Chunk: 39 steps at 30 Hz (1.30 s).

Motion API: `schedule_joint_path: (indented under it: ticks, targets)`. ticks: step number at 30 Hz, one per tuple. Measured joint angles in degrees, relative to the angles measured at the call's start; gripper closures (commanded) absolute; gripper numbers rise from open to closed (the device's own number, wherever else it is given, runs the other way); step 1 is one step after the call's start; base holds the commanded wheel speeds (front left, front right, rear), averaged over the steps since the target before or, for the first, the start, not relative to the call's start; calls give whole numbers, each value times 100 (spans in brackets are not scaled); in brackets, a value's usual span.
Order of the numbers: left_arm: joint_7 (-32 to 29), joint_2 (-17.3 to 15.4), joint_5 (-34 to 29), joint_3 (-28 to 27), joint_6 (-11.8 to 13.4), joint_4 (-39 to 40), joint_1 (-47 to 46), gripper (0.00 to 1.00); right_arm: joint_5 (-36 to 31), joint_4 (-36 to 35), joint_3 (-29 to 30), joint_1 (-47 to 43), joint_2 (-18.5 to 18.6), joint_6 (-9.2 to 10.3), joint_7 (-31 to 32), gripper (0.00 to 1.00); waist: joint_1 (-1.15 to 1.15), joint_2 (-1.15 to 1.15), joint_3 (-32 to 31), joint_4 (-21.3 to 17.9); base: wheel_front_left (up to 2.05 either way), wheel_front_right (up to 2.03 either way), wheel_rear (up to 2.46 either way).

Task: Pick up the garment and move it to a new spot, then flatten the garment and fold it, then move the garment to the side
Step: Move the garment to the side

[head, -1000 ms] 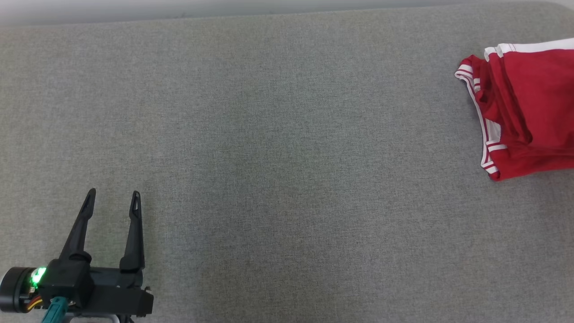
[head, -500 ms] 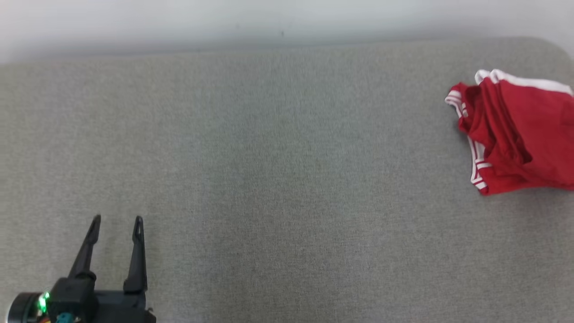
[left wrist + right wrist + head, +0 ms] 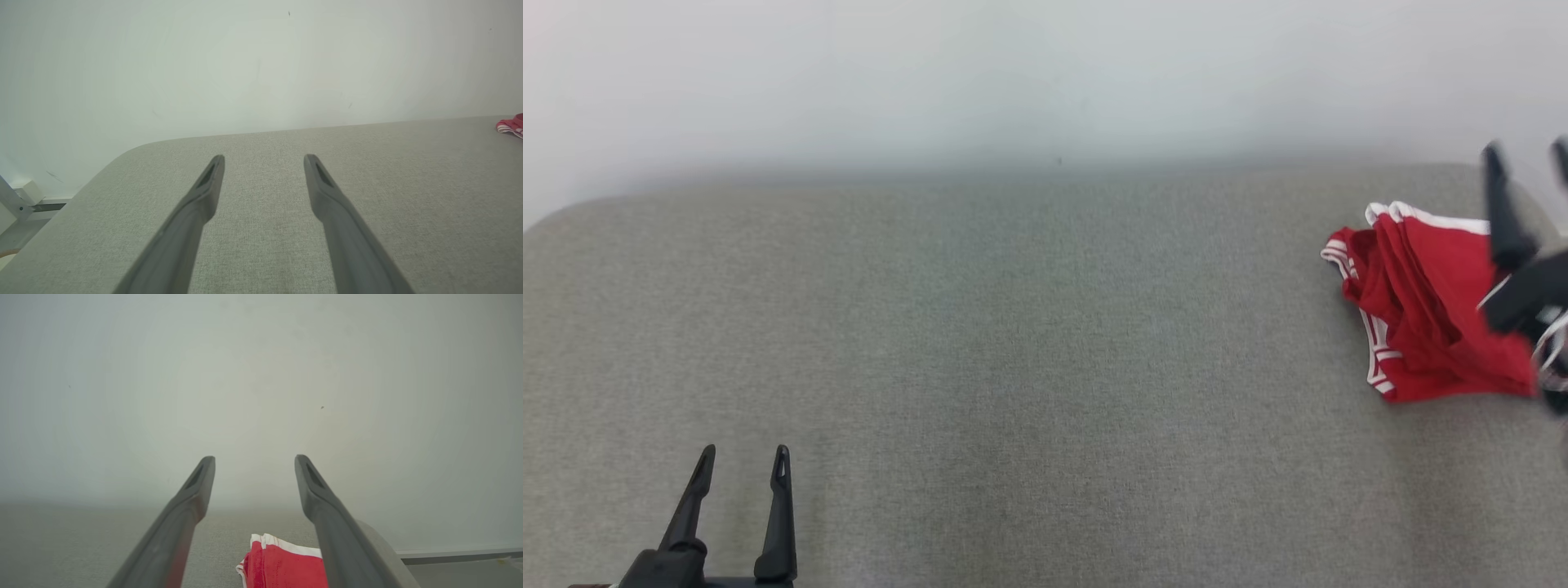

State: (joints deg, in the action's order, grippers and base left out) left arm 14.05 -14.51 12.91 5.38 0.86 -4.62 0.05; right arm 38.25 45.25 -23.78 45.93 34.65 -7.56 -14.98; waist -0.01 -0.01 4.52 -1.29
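Left claw (image 3: 745,451) is at the near-left edge of the table (image 3: 1045,367). Fingers spread wide, nothing between them, tips pointing at the table's far side. Its wrist view has both fingers above the grey woven table top, with the rounded far-left table corner ahead and a pale wall (image 3: 1013,73) behind the table's far edge.

Garment (image 3: 1429,318) sits at the table's far-right end, close to the rounded far-right corner. It's red with white striped trim, bunched into a rough folded heap, trim edges facing the table's middle and far side. It's resting on the table top, nothing pinching it.

Right claw (image 3: 1526,149) is over the table's right edge, motion-blurred in the head view, crossing in front of the garment's right part. In the right wrist view its fingers are spread apart and empty, tips toward the wall. The garment shows low between them, and the right finger covers its edge. Can't tell whether the fingers touch the cloth.
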Motion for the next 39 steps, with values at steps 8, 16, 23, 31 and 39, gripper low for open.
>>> schedule_joint_path:
  ticks: [8,16,23,31,39]
  targets:
    - [-3,15,48,43,33,-7,120,0,-1211,-1345,1605,-1851,-1255,0,0,0,0,0,-305,136,0,0,0]
    - [0,52,90,103,60,-86,121,0,-2061,-2415,2076,-3159,-2143,0,1,0,0,0,-483,267,0,0,0]
    - [27,82,122,107,71,-144,206,0,-2633,-3275,2282,-4128,-2658,1,0,0,1,0,-565,333,0,0,0]
    - [49,71,104,157,116,-153,227,0,-2973,-3521,2457,-4958,-3074,0,0,0,1,1,-646,354,0,0,0]
    - [31,-2,-12,249,174,-189,236,0,-3077,-3476,2448,-5055,-3149,1,0,0,1,1,-680,315,0,0,0]
